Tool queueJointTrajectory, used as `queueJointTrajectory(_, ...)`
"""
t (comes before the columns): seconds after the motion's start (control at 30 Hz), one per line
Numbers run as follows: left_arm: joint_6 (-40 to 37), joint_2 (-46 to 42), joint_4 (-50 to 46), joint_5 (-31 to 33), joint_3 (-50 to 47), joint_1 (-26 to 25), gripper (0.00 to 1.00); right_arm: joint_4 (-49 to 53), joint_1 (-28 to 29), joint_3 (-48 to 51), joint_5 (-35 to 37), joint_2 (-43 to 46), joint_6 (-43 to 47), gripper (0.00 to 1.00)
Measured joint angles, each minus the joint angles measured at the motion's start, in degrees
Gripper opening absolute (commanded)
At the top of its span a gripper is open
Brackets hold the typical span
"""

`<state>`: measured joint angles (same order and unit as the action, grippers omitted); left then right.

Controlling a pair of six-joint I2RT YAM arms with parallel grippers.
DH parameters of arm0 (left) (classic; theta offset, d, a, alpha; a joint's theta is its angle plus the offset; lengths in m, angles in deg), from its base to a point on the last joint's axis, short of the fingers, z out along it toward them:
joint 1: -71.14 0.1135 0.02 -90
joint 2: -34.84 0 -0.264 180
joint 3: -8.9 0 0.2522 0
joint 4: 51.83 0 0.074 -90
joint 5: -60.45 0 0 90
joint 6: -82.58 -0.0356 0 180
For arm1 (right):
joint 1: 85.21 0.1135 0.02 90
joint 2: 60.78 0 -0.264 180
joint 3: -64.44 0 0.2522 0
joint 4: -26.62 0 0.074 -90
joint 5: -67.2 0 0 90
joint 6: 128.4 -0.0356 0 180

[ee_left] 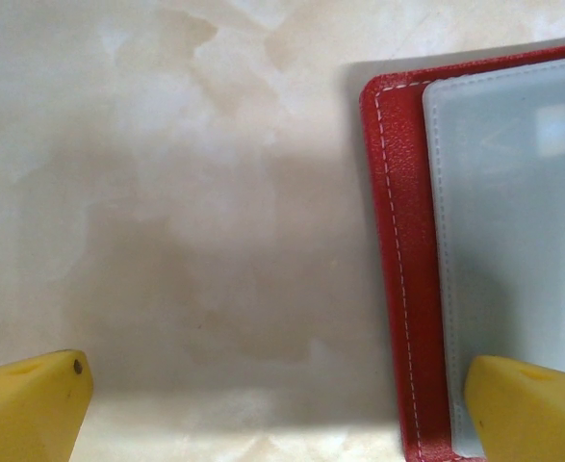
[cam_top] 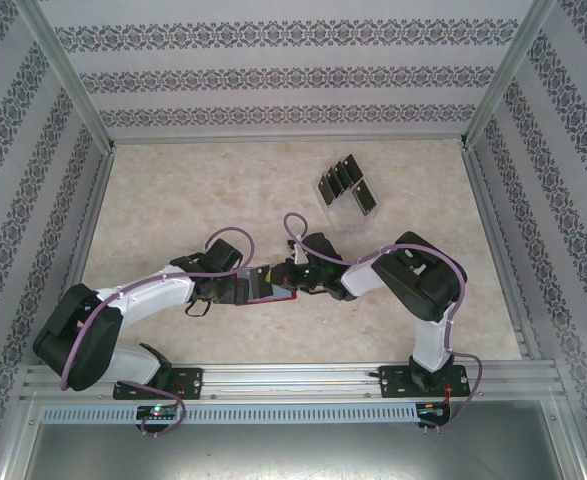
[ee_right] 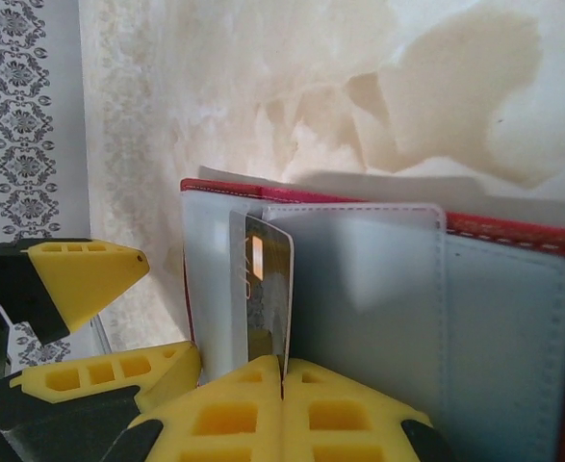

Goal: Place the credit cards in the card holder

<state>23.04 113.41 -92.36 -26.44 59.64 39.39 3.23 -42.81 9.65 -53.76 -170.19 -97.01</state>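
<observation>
— Right gripper (ee_right: pixel 282 409), nearest the lens: yellow jaws pressed together on one credit card (ee_right: pixel 266 289), which is held upright on edge at the mouth of a pale pocket in the card holder (ee_right: pixel 513 327). How far in: cannot tell.
— Card holder, status?
— Red, lying open on the table (cam_top: pixel 173 200), grey-blue inside up, between the two grippers.
— Around it?
— Left gripper (ee_left: pixel 277 385): jaws spread wide. One finger (ee_left: pixel 527 409) is over the holder's inside near its stitched edge, the other is off the holder above bare table. Contact: cannot tell. Well apart, beyond the holder: clear stand (cam_top: pixel 335 195) with more credit cards (cam_top: pixel 351 180) upright in its slots.
— Hidden or unclear?
— Card's lower end sits behind the gripping fingers. From above, both grippers largely cover the holder. Card count in stand: too small to tell.
</observation>
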Motion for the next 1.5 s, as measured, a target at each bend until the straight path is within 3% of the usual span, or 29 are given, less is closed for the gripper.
queueJointTrajectory(0.17,0.0,0.0,0.0,-0.1,0.0,0.0,1.0,0.0,0.5,-0.5,0.1,-0.4,-0.2,0.0)
queueJointTrajectory(0.43,0.0,0.0,0.0,-0.1,0.0,0.0,1.0,1.3,1.2,-1.7,0.2,0.4,0.1,0.33)
queueJointTrajectory(0.63,0.0,0.0,0.0,-0.1,0.0,0.0,1.0,7.1,1.4,-3.6,1.5,2.3,1.2,0.46)
queueJointTrajectory(1.17,0.1,-2.1,0.0,-1.1,-0.8,0.0,1.0,23.3,2.6,-9.8,5.1,3.6,7.0,0.49)
queueJointTrajectory(1.5,3.9,-12.8,0.2,-1.7,-2.0,0.1,1.0,31.6,4.0,-13.4,7.8,3.6,10.2,0.49)
